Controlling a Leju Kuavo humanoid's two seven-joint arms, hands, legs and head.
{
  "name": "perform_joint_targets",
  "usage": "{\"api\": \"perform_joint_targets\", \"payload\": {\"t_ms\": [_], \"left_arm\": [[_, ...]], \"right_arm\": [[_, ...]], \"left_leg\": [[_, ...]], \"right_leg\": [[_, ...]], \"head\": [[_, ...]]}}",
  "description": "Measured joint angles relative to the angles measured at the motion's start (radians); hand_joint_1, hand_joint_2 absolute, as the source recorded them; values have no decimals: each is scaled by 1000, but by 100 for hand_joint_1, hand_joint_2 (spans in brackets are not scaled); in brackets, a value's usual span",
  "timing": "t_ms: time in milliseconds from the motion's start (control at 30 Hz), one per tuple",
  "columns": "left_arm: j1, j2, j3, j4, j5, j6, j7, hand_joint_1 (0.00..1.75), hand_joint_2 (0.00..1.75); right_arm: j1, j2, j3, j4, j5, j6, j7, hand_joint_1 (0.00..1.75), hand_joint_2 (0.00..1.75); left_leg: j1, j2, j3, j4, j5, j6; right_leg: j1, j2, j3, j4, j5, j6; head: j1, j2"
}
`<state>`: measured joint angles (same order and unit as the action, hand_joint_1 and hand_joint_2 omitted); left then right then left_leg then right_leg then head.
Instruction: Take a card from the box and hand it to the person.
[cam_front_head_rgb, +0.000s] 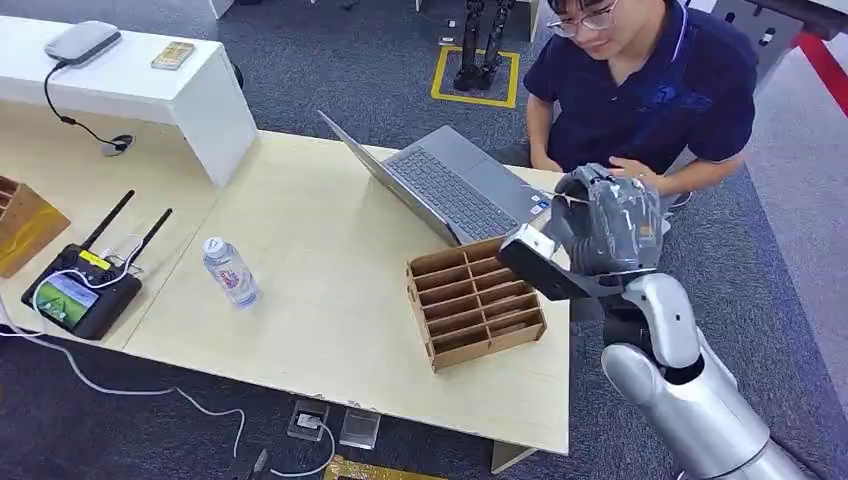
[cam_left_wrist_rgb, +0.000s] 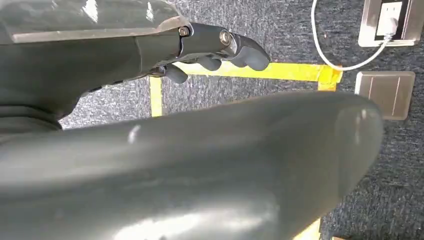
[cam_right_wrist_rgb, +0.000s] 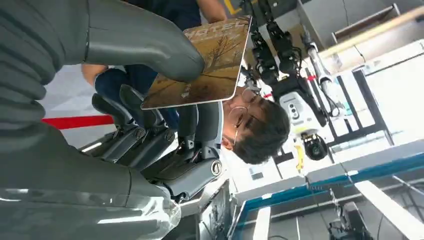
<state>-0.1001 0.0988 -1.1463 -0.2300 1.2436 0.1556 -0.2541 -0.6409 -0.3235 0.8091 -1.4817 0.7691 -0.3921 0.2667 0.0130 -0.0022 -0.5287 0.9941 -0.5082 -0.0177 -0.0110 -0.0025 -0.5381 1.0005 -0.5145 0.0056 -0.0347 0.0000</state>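
My right hand (cam_front_head_rgb: 603, 222) is raised past the table's right end, toward the seated person (cam_front_head_rgb: 650, 85) in a dark blue shirt. In the right wrist view its thumb (cam_right_wrist_rgb: 145, 47) presses a brown printed card (cam_right_wrist_rgb: 205, 65) against the fingers (cam_right_wrist_rgb: 150, 140), with the person's head close behind. The person's hand (cam_front_head_rgb: 632, 170) rests just beyond my hand. The wooden slotted box (cam_front_head_rgb: 475, 300) stands on the table (cam_front_head_rgb: 320, 260) near its right front corner, left of my hand. My left hand (cam_left_wrist_rgb: 215, 50) hangs over carpet, its fingers curled loosely with nothing in them.
An open laptop (cam_front_head_rgb: 440, 180) sits behind the box. A water bottle (cam_front_head_rgb: 231, 272) lies mid-table, a black device with antennas (cam_front_head_rgb: 85, 285) at the left. A white shelf (cam_front_head_rgb: 130, 80) stands at the back left. Cables and floor sockets (cam_front_head_rgb: 320, 420) lie below the table's front edge.
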Motion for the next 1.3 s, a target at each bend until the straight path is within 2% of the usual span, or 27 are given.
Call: {"api": "perform_joint_targets", "payload": {"t_ms": [1300], "left_arm": [[0, 0, 0, 0, -2, -12, -8, 0, 0]], "right_arm": [[15, -26, -3, 14, 17, -13, 21, 168, 175]], "left_leg": [[0, 0, 0, 0, 0, 0]], "right_leg": [[0, 0, 0, 0, 0, 0]], "head": [[0, 0]]}}
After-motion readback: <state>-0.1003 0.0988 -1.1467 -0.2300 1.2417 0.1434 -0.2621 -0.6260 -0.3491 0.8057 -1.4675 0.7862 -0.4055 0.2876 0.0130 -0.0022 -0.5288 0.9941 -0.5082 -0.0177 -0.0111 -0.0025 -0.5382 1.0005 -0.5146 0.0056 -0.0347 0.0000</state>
